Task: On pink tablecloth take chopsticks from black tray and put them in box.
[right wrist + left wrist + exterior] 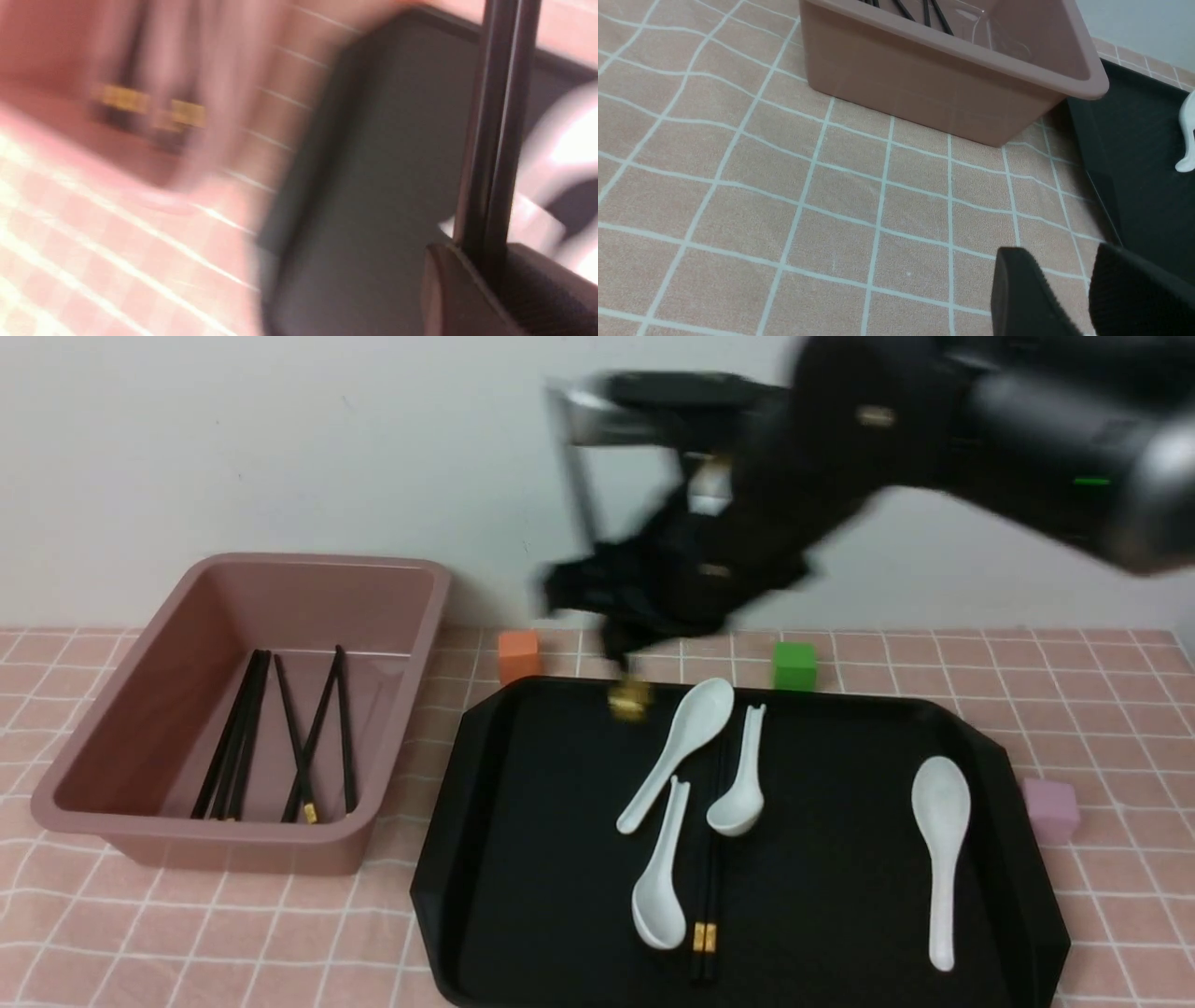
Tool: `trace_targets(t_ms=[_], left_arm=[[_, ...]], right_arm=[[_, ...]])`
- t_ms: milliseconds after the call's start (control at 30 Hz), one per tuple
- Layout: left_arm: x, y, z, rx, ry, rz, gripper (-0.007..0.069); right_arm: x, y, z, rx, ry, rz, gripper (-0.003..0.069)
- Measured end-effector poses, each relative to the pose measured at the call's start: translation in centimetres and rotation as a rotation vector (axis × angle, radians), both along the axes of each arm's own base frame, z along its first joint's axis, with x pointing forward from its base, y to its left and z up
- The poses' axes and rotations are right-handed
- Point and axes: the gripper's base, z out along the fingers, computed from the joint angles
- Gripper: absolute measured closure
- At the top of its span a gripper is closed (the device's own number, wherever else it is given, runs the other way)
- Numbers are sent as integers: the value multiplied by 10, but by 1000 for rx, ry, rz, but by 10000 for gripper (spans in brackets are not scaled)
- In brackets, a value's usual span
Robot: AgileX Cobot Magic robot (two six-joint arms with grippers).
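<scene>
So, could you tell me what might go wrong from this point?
The right gripper pinches the held chopsticks with much length sticking out, and the arm is blurred; they might slip or twist. Their gold-banded end hangs low and could catch the box rim. The other pair lies between two spoons, which a later grasp may nudge.

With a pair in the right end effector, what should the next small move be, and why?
Probably swing the right end effector left, over the box: it is shut on chopsticks and hangs above the far edge of the tray, not yet over the box.
</scene>
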Motion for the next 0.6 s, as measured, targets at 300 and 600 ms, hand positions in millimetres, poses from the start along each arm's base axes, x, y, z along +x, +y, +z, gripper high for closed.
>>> trace_targets(t_ms=[300, 600], left_arm=[[0, 0, 0, 0, 0, 0, 386], [0, 0, 0, 0, 0, 0, 386]], right_arm=[[39, 107, -39, 107, -122, 188, 522], [68, 128, -83, 127, -219, 163, 404]])
